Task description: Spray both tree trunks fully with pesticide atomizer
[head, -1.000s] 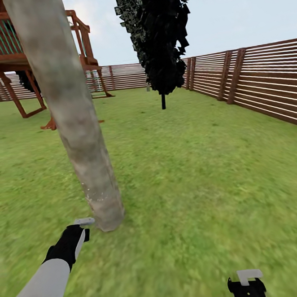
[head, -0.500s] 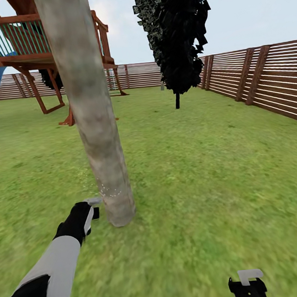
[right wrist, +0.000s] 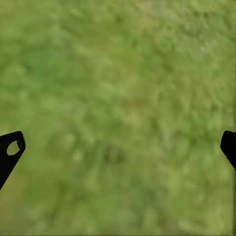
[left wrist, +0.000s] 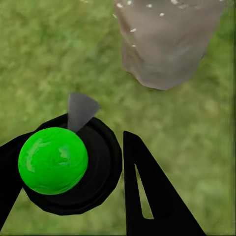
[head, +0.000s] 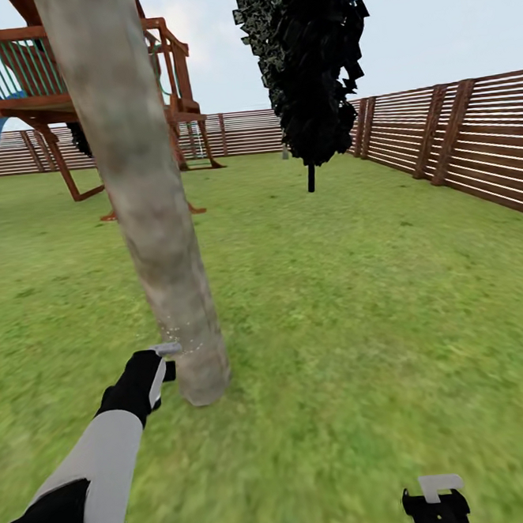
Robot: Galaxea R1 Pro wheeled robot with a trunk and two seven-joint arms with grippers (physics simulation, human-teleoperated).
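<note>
Left gripper [left wrist: 105, 172] clamped on the pesticide atomizer [left wrist: 54, 160], grey nozzle just beside the speckled base of the tree trunk [head: 142, 208]. Right gripper [right wrist: 118, 147] spread wide over lawn [head: 360, 300].

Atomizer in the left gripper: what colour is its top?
Bright green ball on a black body, clearest in the left wrist view: atomizer.

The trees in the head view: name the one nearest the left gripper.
The pale mottled tree trunk beside the left gripper, rising from the grass just past the atomizer it holds. The dark conifer stands far back by the fence.
</note>
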